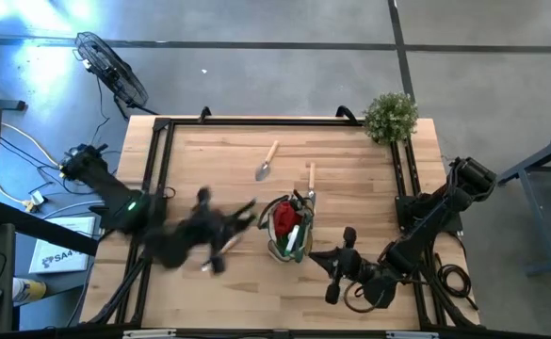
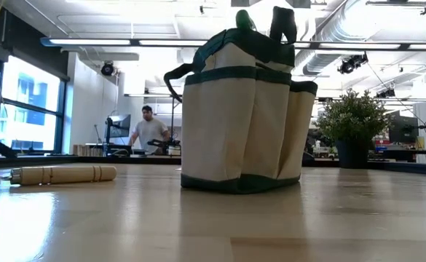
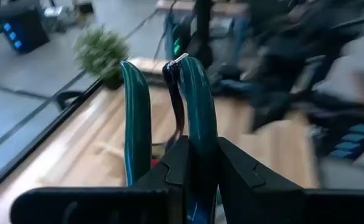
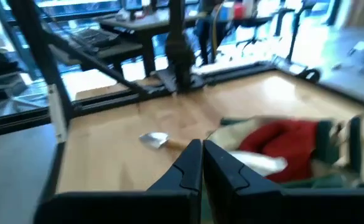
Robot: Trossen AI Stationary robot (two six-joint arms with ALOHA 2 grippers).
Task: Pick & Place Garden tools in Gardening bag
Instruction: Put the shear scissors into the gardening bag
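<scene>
My left gripper (image 1: 228, 226) hangs above the table just left of the gardening bag (image 1: 289, 228) and is shut on teal-handled pruners (image 3: 169, 118), whose handles stick out ahead of the fingers. The round tan bag with green trim (image 2: 245, 109) stands upright on its base and holds a red piece (image 4: 281, 138). Two wooden-handled trowels (image 1: 267, 162) (image 1: 311, 179) lie flat beyond the bag. Another pale wooden handle (image 2: 63, 175) lies on the table near the front. My right gripper (image 1: 336, 275) is shut with nothing in it, right of the bag and near the front edge. My left gripper pinches one teal handle of the pruners (image 3: 200, 149) between its two fingers. The second handle (image 3: 135, 124) stands free beside the fingers. Both handles point forward, away from the wrist. The pruners are lifted clear of the table; their blade end is hidden behind the fingers.
A bushy green plant (image 1: 391, 115) stands at the far right corner. A black frame (image 1: 157, 169) rims the table. A person (image 2: 148, 131) stands far off in the room. Bare wood lies in front of the bag.
</scene>
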